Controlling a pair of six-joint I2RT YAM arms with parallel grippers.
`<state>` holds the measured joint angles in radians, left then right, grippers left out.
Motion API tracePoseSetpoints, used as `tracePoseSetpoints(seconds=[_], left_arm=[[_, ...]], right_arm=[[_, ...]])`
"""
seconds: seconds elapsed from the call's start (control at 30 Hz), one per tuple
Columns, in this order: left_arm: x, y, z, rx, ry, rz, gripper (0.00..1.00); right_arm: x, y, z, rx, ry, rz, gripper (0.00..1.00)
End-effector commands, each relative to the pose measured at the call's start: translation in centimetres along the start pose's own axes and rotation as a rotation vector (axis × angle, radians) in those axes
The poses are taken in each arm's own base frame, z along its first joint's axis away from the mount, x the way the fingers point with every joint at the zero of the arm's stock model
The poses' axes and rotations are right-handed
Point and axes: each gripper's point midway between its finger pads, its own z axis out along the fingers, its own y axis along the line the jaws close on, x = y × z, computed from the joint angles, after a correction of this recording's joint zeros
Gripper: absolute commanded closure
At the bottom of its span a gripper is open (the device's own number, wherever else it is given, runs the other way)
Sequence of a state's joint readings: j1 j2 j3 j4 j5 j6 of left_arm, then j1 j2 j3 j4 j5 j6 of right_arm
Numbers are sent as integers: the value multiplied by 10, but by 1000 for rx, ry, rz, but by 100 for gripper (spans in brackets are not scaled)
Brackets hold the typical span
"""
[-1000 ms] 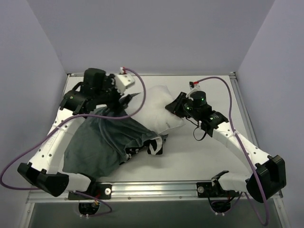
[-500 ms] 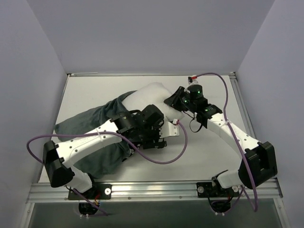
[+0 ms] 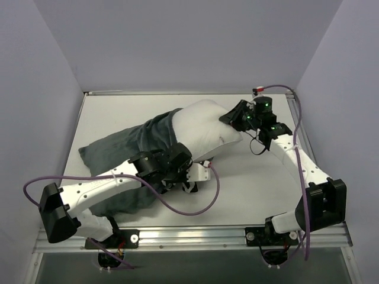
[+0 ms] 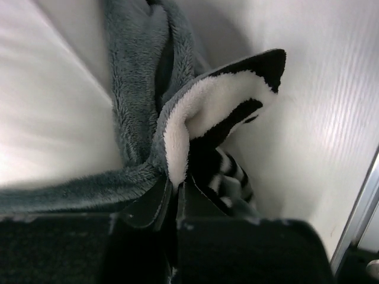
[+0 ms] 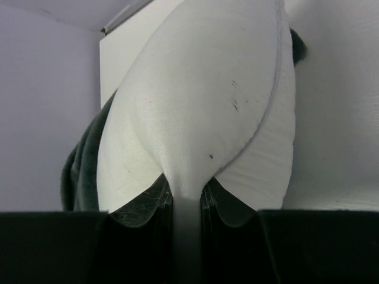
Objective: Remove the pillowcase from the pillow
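Observation:
The white pillow [image 3: 204,125] lies at the middle back of the table, its left part still inside the grey-green pillowcase [image 3: 118,155]. My right gripper [image 3: 233,120] is shut on the pillow's right corner; in the right wrist view the pillow [image 5: 201,100] bulges out from between the shut jaws [image 5: 188,204]. My left gripper [image 3: 186,182] is at the pillowcase's open end, near the table's middle. In the left wrist view it [image 4: 176,188] is shut on the hem, where a zebra-striped flap [image 4: 228,103] folds out.
The white table [image 3: 260,183] is walled on three sides. A metal rail [image 3: 195,234] runs along its near edge. A purple cable [image 3: 207,198] loops from the left arm over the table in front of the pillow.
My left arm moved down and toward the near edge and closed on the pillowcase hem. My right gripper drew the pillow toward the far right, so the case stretched out.

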<state>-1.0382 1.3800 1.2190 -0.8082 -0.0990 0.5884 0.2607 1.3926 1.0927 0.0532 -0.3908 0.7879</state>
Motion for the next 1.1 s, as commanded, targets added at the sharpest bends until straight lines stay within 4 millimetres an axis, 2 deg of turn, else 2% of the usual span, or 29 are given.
tracePoseSetpoints(seconds=[0.0,0.03,0.07,0.1,0.13,0.17,0.2,0.23,0.37,0.43,0.47,0.53,0.57,0.67,0.73,0.77,0.8,0.83,0.87,0.9,0.93,0.97,1.0,1.03,1.07], left_arm=[[75,-35,-19,146,188,51,98],[99,-44,-15,181,236,46,98],[114,-44,-16,192,264,31,98],[134,-33,-19,172,286,-14,98],[146,-30,-21,172,305,-38,98],[160,-30,-21,175,329,-58,98],[169,-25,-22,165,338,-61,98],[185,-18,-26,143,357,-111,98],[226,-9,-30,112,416,-169,98],[247,-9,-30,109,456,-204,98],[249,-8,-30,103,456,-216,98],[238,-8,-33,106,411,-251,98],[232,-8,-35,110,389,-266,98],[218,4,-39,63,325,-301,98],[213,6,-40,65,305,-317,74],[208,-1,-45,105,294,-327,61],[198,-4,-49,133,261,-335,49],[170,4,-60,149,151,-341,28],[158,-6,-73,204,123,-361,22],[141,-4,-84,218,64,-355,17],[114,14,-108,175,-23,-335,13],[91,8,-123,226,-110,-342,12],[74,15,-134,226,-165,-367,11],[57,24,-145,212,-224,-381,9],[30,53,-166,123,-325,-364,6]], right_arm=[[-111,37,-51,-55,-311,-107,100],[-120,34,-61,-43,-332,-115,100],[-125,35,-73,-47,-344,-120,100],[-137,17,-84,-22,-372,-96,100],[-143,7,-93,-12,-391,-77,100],[-144,6,-106,-34,-403,-75,100],[-153,-12,-116,-4,-434,-48,100],[-147,-26,-118,14,-426,-28,100],[-149,-48,-142,66,-452,-33,100],[-144,-56,-146,97,-436,-28,100],[-136,-62,-143,108,-416,-20,100],[-115,-61,-131,93,-365,-13,100],[-96,-69,-124,109,-323,-4,100],[-54,-76,-113,156,-252,-14,100],[-34,-78,-108,159,-217,0,100],[-20,-73,-107,145,-195,-4,100],[-4,-84,-103,166,-163,26,100],[10,-83,-100,166,-134,27,100],[26,-80,-97,161,-106,16,100],[44,-89,-93,179,-70,25,100],[55,-88,-93,179,-54,42,100],[67,-89,-90,178,-27,45,100],[86,-85,-87,175,17,30,100],[103,-89,-84,186,51,47,100],[116,-89,-83,191,80,43,100]])
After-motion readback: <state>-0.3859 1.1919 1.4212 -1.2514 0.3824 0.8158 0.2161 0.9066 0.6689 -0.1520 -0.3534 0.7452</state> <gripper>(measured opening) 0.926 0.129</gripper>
